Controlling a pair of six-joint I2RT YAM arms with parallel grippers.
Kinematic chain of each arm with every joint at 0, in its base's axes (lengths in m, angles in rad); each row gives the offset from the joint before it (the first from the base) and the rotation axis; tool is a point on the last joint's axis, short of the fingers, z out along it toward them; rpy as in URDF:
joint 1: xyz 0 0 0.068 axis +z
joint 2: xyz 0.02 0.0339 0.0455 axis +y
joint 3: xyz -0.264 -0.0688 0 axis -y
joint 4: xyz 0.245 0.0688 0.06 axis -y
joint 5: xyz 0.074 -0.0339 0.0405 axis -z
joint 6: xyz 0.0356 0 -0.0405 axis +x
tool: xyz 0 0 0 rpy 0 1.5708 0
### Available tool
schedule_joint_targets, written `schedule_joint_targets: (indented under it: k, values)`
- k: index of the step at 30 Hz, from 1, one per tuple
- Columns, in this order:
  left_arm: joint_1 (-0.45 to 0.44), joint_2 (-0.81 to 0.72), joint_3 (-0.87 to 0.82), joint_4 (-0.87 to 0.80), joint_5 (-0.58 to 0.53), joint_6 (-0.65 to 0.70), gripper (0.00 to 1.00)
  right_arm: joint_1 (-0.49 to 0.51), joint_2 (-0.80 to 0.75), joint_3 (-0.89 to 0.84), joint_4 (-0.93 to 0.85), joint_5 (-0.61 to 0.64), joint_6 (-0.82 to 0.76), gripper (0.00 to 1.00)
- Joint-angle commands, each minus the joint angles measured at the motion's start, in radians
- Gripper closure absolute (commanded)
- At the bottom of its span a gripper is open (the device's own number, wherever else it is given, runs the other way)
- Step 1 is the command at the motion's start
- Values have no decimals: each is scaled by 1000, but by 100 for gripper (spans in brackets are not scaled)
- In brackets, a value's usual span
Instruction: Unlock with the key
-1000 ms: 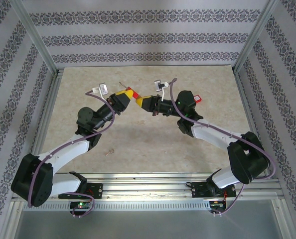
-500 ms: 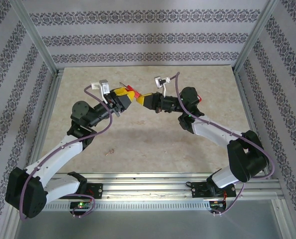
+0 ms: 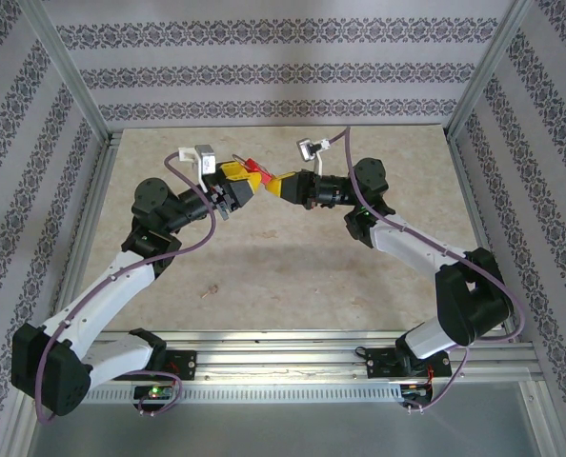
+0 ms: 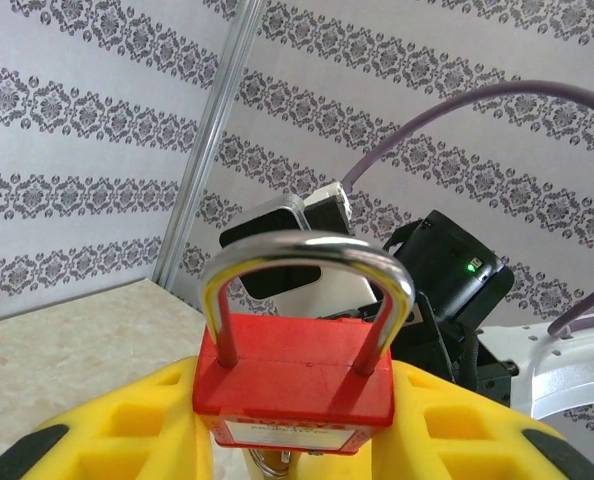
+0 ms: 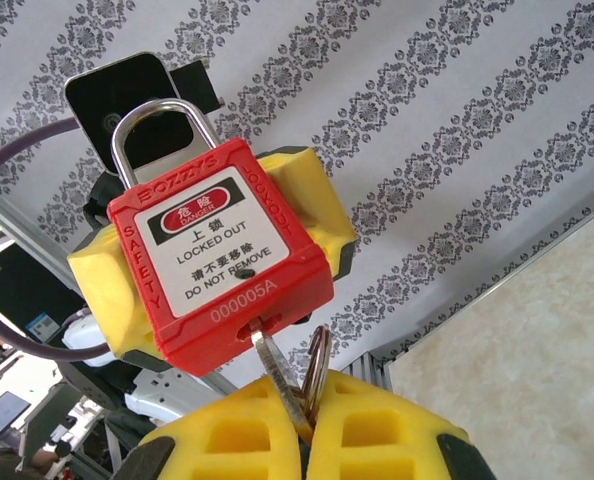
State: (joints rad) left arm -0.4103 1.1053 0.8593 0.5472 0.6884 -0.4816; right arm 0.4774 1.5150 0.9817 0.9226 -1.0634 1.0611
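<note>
Top view. I find bare table [image 3: 264,276] free at 6 o'clock of the padlock [image 3: 253,170], between left arm [image 3: 102,295] and right arm [image 3: 407,249]. The left gripper [image 3: 245,181] at 8 and right gripper [image 3: 275,183] at 4 flank it; the back wall [image 3: 283,76] closes 12 o'clock.

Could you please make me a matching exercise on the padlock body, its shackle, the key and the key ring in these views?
Things: 1 padlock body; 2 shackle; 3 key; 4 key ring.
States: A silver arch, both legs in the body; B blade in the keyhole, pinched by the right gripper; C red, clamped in the left gripper; D thin loop beside the blade.
Pairs: 1-C; 2-A; 3-B; 4-D.
</note>
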Motion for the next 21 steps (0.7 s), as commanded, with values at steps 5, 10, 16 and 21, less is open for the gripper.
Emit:
schedule_joint_targets:
  k: [5, 10, 16, 21]
  values:
    - [-25, -21, -22, -82, 73, 71, 100, -32, 24, 11, -7, 135, 38, 100]
    - [-24, -28, -38, -91, 29, 82, 100, -24, 30, 9, -8, 132, 42, 86]
    - [-20, -59, 17, -307, -9, 179, 100, -50, 0, -18, -105, 129, -6, 61]
    - [-16, -65, 72, -501, -57, 255, 100, -85, -45, -64, -174, 125, -49, 51]
